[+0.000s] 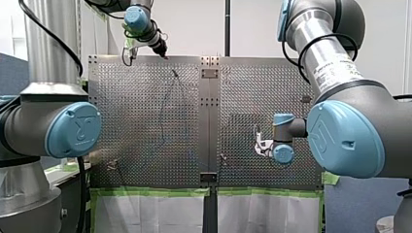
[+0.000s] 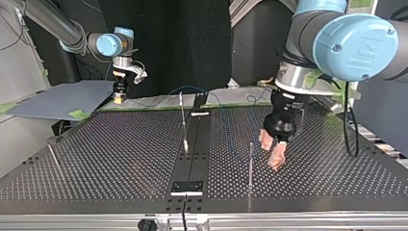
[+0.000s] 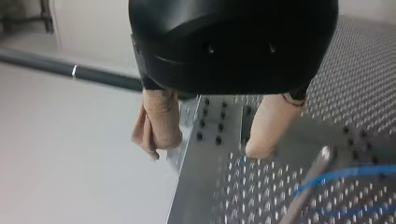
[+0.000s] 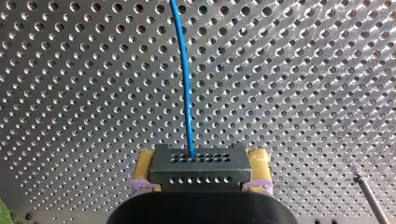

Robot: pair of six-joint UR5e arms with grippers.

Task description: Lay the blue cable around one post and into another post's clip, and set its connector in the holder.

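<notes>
Presently, the robot's right end effector stands at the far left of the worktop as seen in the top view, with its arm entering from that view's upper left. In the right wrist view its yellow pads are pinched against both sides of a dark connector, a block with rows of small holes on its face. The blue cable leaves the middle of that face and runs straight ahead of the fingers over the perforated plate. Whether the connector touches the plate cannot be told. A thin metal post stands beside this end effector, apart from the cable.

The left end effector is black with beige pads. Its fingers are spread, with nothing between them. In the left wrist view the tips sit at the plate's edge, over a strip with dark holes, and one pad hangs just past that edge. A second post, blurred, stands just beside the other pad. The cable passes close by this post, but whether it touches or rounds it cannot be told.

In the front view the cable shows as a thin dark line on the left half of the plate, and the two end effectors are well apart.
</notes>
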